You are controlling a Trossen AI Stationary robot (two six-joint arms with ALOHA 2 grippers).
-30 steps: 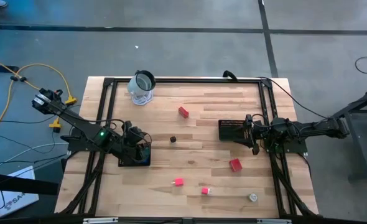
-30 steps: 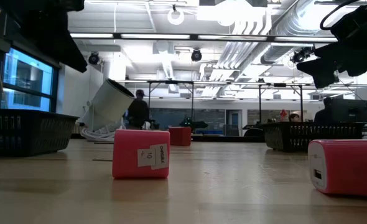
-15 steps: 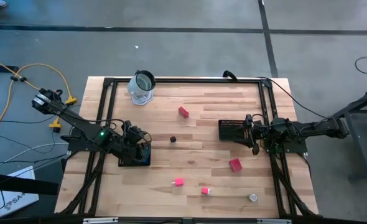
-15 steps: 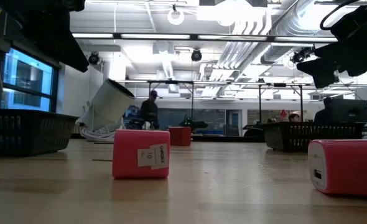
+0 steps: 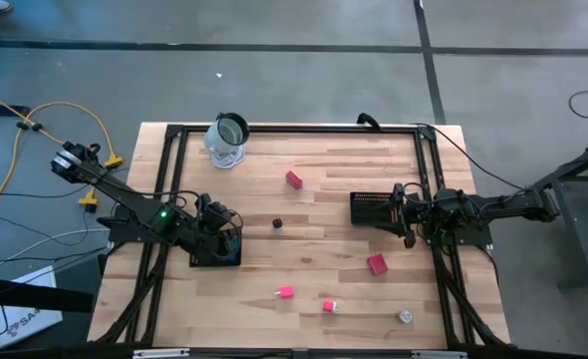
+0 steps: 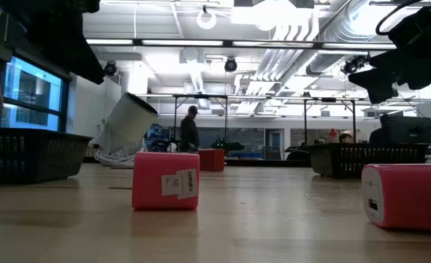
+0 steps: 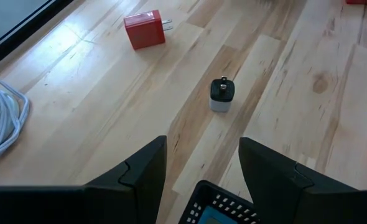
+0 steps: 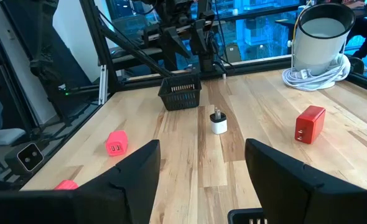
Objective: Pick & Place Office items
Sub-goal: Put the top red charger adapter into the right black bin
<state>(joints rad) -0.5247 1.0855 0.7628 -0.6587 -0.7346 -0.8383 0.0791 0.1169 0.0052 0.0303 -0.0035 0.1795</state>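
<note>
Left gripper point(image 5: 226, 237) hovers released above its mesh tray point(image 5: 214, 257), near the dark cube point(image 5: 277, 223). Right gripper point(image 5: 402, 212) is likewise released.

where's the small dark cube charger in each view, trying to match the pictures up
High view: dark cube charger at table centre, between the two grippers.
Low view: not visible.
Left wrist view: centre of picture, prongs up.
Right wrist view: centre, before the far black mesh tray.
Shared landmark: the red charger nearby.
</note>
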